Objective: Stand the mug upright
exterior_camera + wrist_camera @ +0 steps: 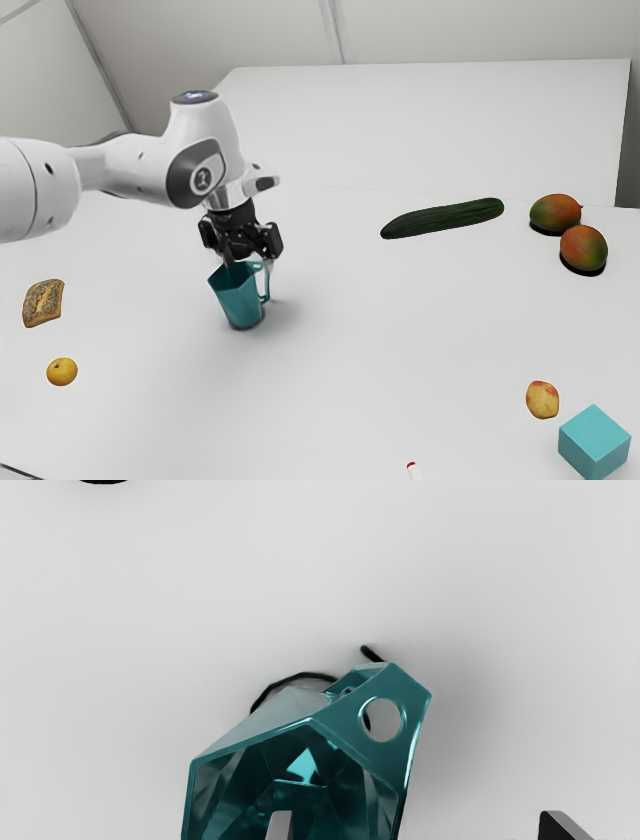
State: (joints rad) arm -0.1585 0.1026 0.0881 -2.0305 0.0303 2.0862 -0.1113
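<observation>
Just above the teal mug, my gripper (249,261) points down in the exterior view. The faceted mug (238,298) has its base low and its opening up, the top leaning a little toward the exterior view's left; its handle is on the exterior view's right. In the wrist view, my gripper (420,826) is open, its fingers wide apart. One fingertip (280,826) overlaps the opening of the mug (280,715), while the other is outside, past the handle side. Whether either finger touches the mug, I cannot tell.
On the white table (330,400) lie bread (43,303) and a yellow fruit (62,372) at the exterior view's left. A cucumber (443,218), two mangoes (583,248), a reddish-yellow fruit (542,399) and a teal cube (594,441) are toward its right.
</observation>
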